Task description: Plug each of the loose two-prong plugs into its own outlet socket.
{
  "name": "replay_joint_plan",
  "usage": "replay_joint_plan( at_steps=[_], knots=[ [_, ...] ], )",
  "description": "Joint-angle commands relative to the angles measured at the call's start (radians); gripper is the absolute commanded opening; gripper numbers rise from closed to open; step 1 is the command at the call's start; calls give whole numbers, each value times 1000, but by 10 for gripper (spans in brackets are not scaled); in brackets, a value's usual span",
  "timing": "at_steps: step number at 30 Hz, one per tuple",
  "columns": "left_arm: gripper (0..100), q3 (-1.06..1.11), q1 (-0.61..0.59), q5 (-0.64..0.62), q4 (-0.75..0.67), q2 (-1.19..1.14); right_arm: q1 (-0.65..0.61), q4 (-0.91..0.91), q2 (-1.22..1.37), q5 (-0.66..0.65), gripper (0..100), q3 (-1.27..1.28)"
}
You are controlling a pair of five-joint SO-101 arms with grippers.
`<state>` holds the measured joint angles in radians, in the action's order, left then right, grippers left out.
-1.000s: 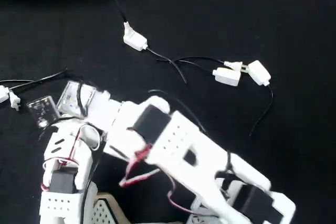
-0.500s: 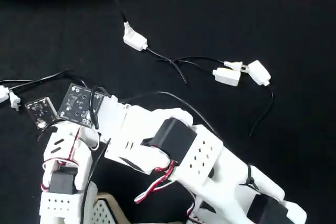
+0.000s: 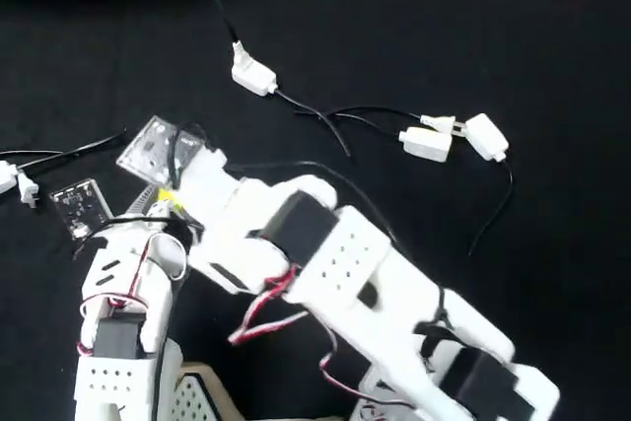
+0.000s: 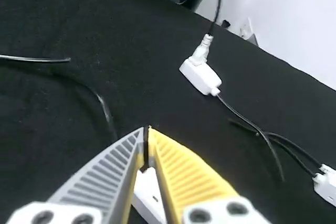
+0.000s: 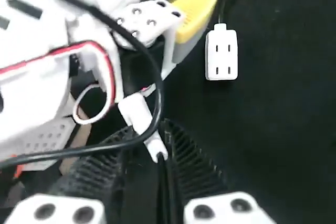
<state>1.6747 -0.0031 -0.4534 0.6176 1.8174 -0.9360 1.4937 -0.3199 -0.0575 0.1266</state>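
Note:
My left gripper point(image 4: 146, 132), with one grey and one yellow finger, is shut on the black cord of a white outlet socket point(image 4: 148, 195). The socket's black cord runs out past the fingertips. In the right wrist view this socket point(image 5: 221, 53) shows its slots beside the yellow finger point(image 5: 198, 2). My right gripper point(image 5: 148, 129), with black ribbed fingers, is shut on a small white two-prong plug point(image 5: 137, 113) with a black cord, close to the left arm. From above, the right arm point(image 3: 325, 263) lies diagonally over the left arm point(image 3: 123, 283), and the yellow finger point(image 3: 170, 201) peeks out between them.
A white socket on a cord point(image 3: 253, 74) lies at the back of the black table. A plug point(image 3: 485, 135) meets another socket point(image 3: 426, 143) at the right. One more white plug point(image 3: 18, 182) lies at the left edge, with loose black cords between these parts.
The right arm's wrist has turned a little, with its gripper still in about the same place. The left arm has stayed put.

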Motion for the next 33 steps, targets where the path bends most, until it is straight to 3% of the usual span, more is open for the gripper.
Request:
replay_joint_plan(
  at_steps=[1,7,13,17,23,27,33],
  knots=[
    [29,24,-35,-2,-15,8,58,-15,91,55,12,-113],
    [29,24,-171,-5,-17,8,60,23,104,52,12,-120],
    [29,24,-234,-3,-9,8,89,35,107,52,12,-125],
    [29,24,-351,-3,-6,6,110,35,113,60,13,-120],
    [30,24,-572,-2,203,6,114,-12,140,61,12,-94],
    [30,24,-650,-2,267,6,115,-95,234,184,12,-85],
    [30,24,-653,0,316,6,138,-153,429,405,12,-205]
  ],
)
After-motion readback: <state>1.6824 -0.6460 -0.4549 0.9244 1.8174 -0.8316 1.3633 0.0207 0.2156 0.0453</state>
